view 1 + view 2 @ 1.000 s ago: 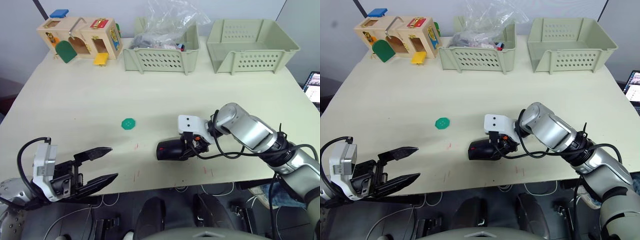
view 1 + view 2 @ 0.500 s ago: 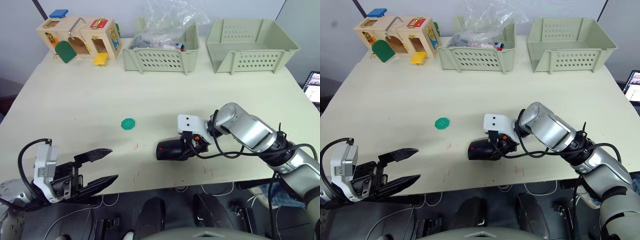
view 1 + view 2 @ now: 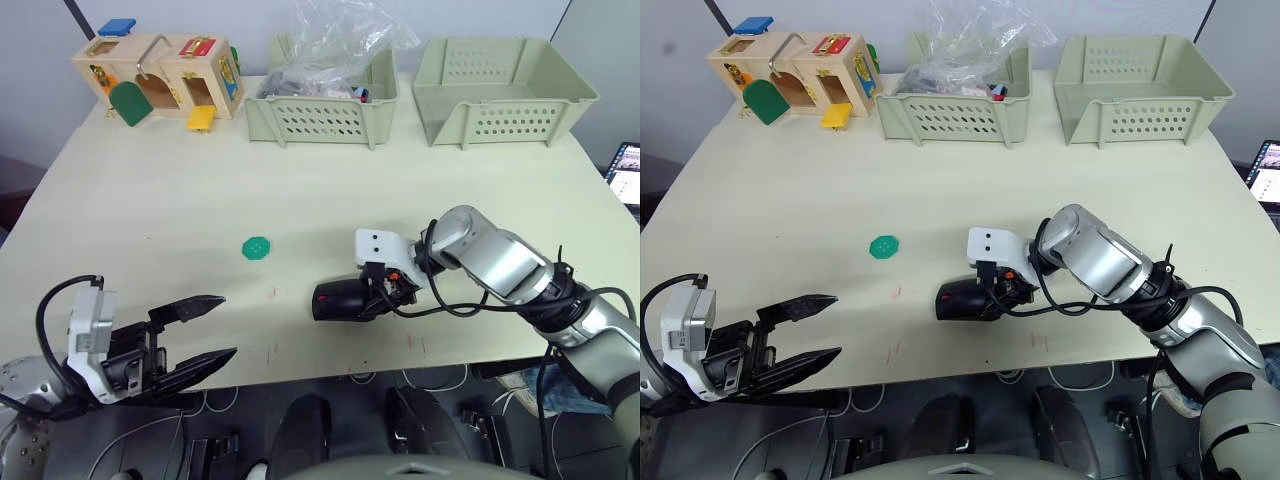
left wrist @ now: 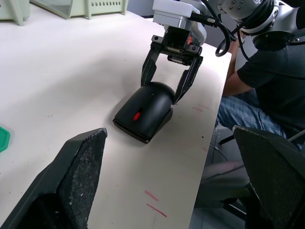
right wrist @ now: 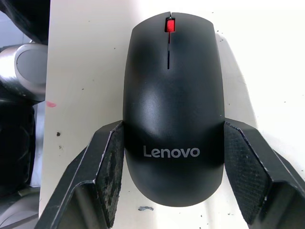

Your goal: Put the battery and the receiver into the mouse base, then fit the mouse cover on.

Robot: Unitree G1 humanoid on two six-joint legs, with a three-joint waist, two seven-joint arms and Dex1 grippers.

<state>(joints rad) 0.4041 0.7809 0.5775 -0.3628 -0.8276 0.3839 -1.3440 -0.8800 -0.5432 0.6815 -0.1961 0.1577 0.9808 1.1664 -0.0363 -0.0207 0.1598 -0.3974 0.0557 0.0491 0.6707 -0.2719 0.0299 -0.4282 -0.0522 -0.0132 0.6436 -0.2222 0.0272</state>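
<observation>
gripping the mouse (image 5: 172, 107) by its rear, the right gripper (image 4: 170, 78) has one finger (image 5: 107, 171) pressed against each flank, so the jaws pinch the mouse from both sides. the mouse cover (image 5: 174, 152) sits seated on the mouse base (image 4: 136, 130), its grey logo facing up near the fingers and a red scroll wheel (image 5: 169, 25) showing at the nose. the assembled mouse rests flat on the desk (image 3: 180, 200), close to the front edge and a little right of its middle, nose pointing toward the left side of the desk.

the left gripper (image 3: 190, 335) hangs just inside the front edge near the front left corner, jaws spread wide with nothing between them, well apart from the mouse.

a small green disc (image 3: 257, 248) lies on the desk between the mouse and the left edge. along the far edge stand two pale green baskets: one (image 3: 320, 118) near the middle holding a crumpled clear plastic bag (image 3: 340, 40), and one (image 3: 505, 100) toward the far right corner. a wooden toy box (image 3: 160, 75) with coloured flaps sits at the far left corner. a person (image 4: 271, 81) in a dark shirt sits at the desk's front edge, toward its right end.
</observation>
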